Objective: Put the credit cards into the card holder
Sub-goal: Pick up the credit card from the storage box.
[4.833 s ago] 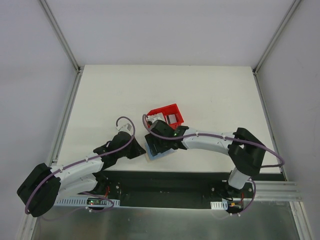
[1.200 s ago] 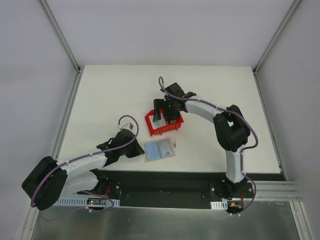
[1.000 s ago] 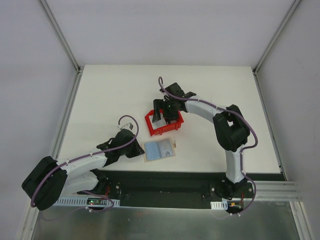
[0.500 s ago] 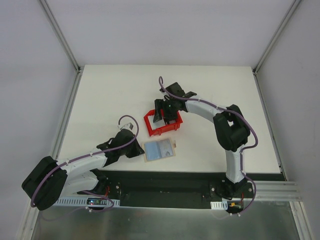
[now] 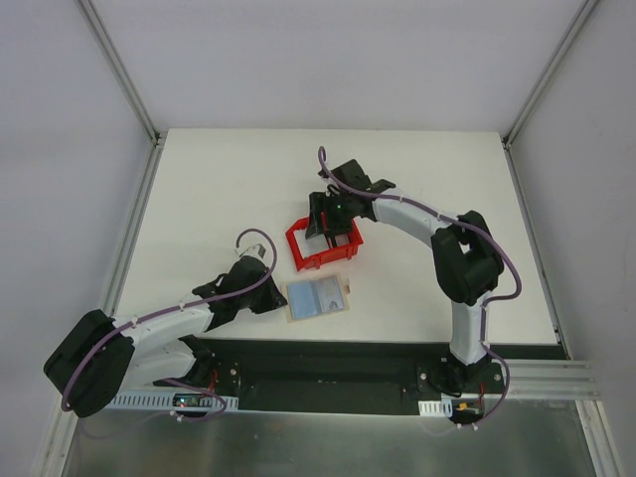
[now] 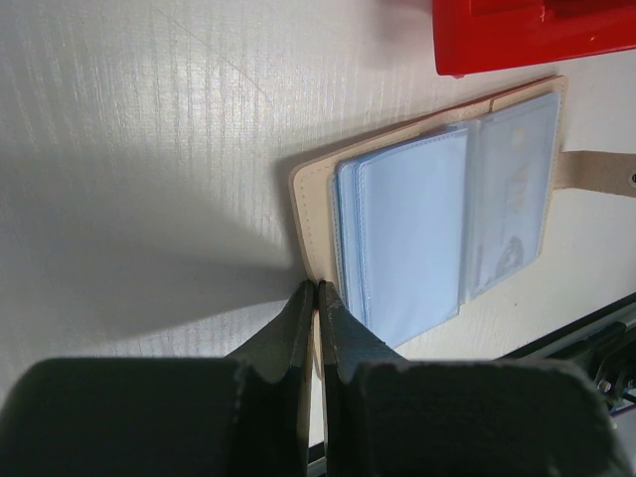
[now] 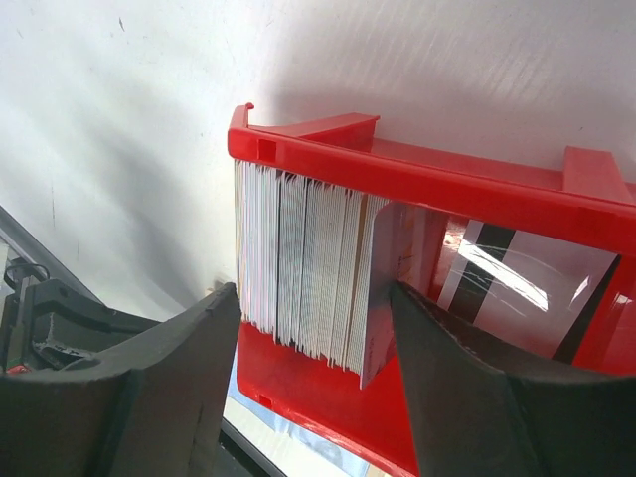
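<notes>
Our spread right end effector straddles the credit cards upright in the red bin, thin, stiff and slippery, so we'd pinch flat faces; left end effector pressed together by the card holder.

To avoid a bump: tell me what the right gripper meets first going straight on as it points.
Probably the credit cards standing on edge in the red bin: the right gripper has its open fingers straddling that stack. Depth is hard to judge.
</notes>
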